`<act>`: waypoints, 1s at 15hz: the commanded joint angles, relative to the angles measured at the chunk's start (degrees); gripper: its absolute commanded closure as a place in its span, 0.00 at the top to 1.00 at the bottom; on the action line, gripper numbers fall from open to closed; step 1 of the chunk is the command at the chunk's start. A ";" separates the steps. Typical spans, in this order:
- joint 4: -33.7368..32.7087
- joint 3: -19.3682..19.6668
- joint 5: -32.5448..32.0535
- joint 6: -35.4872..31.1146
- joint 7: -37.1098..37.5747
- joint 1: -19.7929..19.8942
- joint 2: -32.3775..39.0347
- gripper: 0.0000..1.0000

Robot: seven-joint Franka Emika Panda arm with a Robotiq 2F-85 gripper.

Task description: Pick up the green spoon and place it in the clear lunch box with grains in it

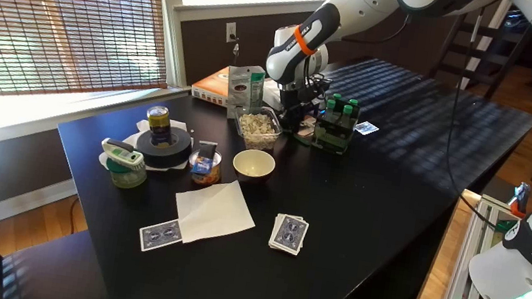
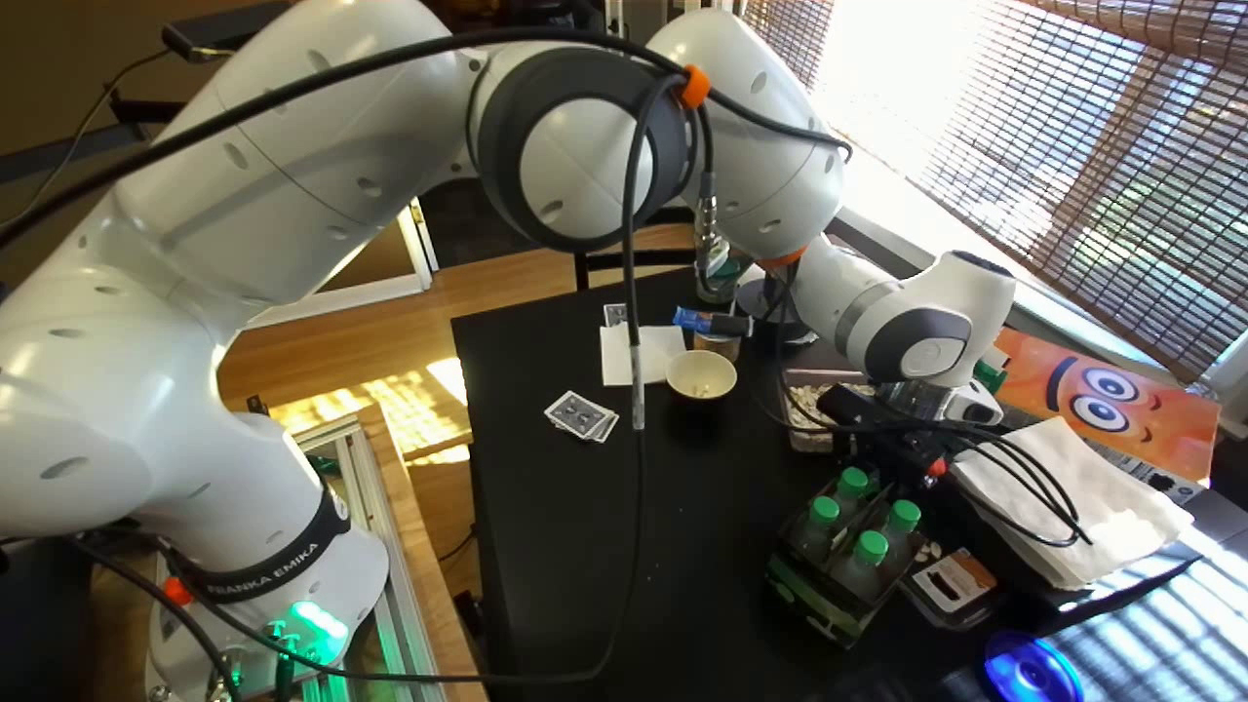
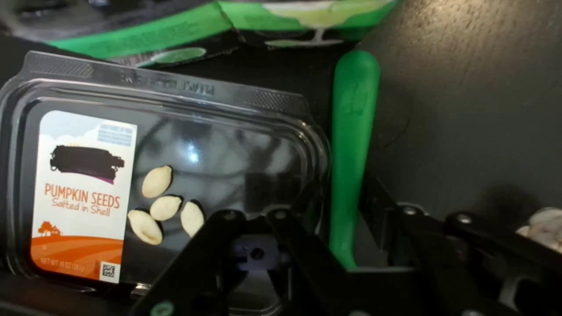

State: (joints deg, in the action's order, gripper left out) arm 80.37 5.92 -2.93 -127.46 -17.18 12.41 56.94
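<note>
The green spoon (image 3: 353, 118) lies on the black table beside the flat clear pumpkin seeds box (image 3: 246, 145) in the wrist view. Its far end near the gripper's base is hidden. My gripper (image 3: 343, 183) is partly open with its fingers astride the spoon. The right fingertip looks close to the spoon; a narrow gap shows on the left. In an exterior view the gripper (image 1: 294, 116) is low over the table, between the clear lunch box with grains (image 1: 261, 142) and the bottle carrier. The lunch box (image 2: 811, 442) is partly behind the arm. The spoon is not clearly visible in either exterior view.
The bottle carrier (image 1: 332, 135) with green-capped bottles (image 2: 868, 548) stands close to the gripper. A cream bowl (image 1: 254, 164) stands in front of the lunch box. A silver pouch (image 1: 245, 88) and an orange box (image 2: 1107, 400) stand behind. Playing cards (image 1: 289, 234) and paper (image 1: 214, 210) lie on the table.
</note>
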 commanded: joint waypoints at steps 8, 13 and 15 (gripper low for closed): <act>0.02 0.99 -1.79 1.33 6.94 -2.07 -0.51 1.00; 0.50 0.69 -2.26 2.01 8.04 -3.16 -1.18 0.90; -1.22 0.69 -2.22 2.61 7.57 -2.89 0.21 0.80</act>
State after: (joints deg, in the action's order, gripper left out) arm 79.28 6.50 -3.98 -125.57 -10.66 9.61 57.11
